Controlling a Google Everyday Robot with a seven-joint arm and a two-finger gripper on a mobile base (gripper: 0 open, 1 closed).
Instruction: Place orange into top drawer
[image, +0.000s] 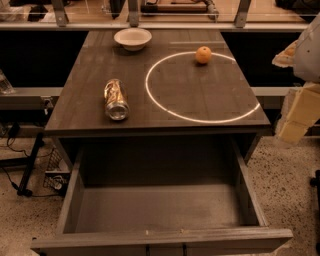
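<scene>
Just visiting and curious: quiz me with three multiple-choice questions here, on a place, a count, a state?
1. Where is the orange? A on the floor B on the table C on a chair
2. How many things lie on the table? A three B five C one
3. The top drawer is: A shut B open, nothing inside C open, full of fruit
B: it sits at the far right of the tabletop. A: bowl, can, orange. B: pulled out, bottom bare. The gripper is at the view's right edge, beside the table.
</scene>
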